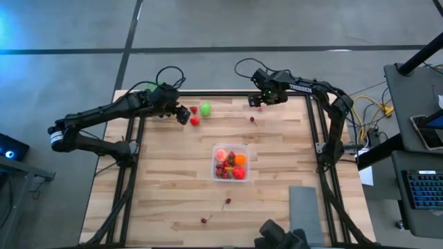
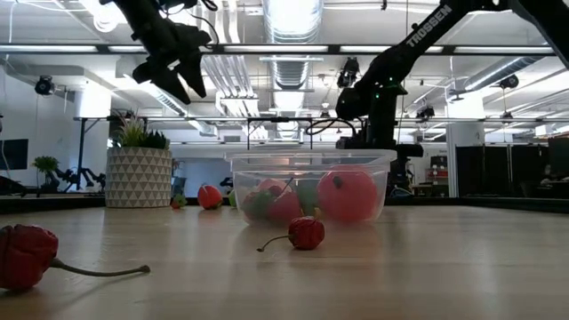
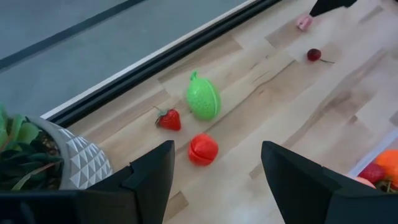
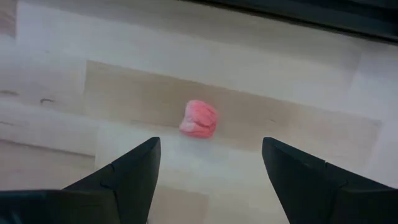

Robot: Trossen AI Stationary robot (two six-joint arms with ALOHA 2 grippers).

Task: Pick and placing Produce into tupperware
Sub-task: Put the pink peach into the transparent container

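Produce, small toy-like fruit, is split between the container and the bare boards. A clear, roughly square plastic tupperware (image 1: 230, 163) with rounded corners sits near the middle of the pale wooden slatted table (image 1: 166, 194), holding a pile of red, pink and orange pieces (image 1: 232, 164).

Outside it, toward the far edge, a lime-green round piece (image 3: 203, 98) lies just beside a tiny red strawberry (image 3: 169, 119) and a red ball (image 3: 203, 149). A small dark red cherry (image 1: 252, 120) rests alone farther along, and two more cherries (image 1: 226, 202) lie on the near side of the container. A pink lump (image 4: 199, 119) sits at the far edge.

The left gripper (image 3: 214, 177) hangs above the red ball with its fingers spread and empty. The right gripper (image 4: 208, 171) hovers over the pink lump, fingers likewise apart and holding nothing.

A white patterned pot with a green plant (image 2: 138, 169) stands at the far left corner, and a flat grey rectangular pad (image 1: 304, 207) lies near the right front.
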